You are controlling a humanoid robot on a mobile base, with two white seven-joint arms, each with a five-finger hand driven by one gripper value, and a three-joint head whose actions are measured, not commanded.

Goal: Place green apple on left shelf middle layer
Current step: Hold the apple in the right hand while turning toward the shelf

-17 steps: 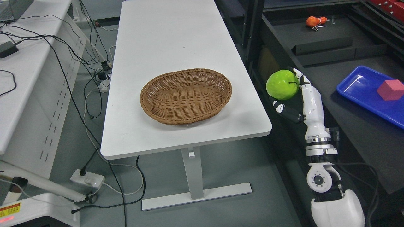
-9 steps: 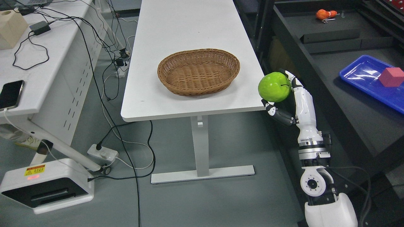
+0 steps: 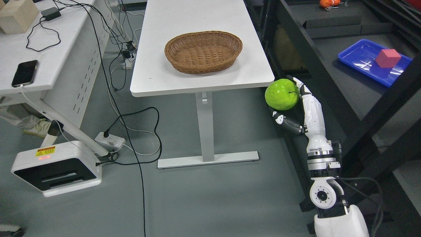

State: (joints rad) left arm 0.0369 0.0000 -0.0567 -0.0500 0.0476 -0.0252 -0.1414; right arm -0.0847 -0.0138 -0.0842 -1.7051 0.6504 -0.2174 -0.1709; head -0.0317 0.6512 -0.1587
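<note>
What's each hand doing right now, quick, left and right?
Left hand: not in view.
Right hand: closed around the green apple, held off the corner of the white table.

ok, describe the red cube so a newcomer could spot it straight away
Start at the dark shelving along the right side, beyond the right hand holding the green apple. On its surface lies a blue tray, and the red cube sits inside it. It is the only boxy red thing there.
</note>
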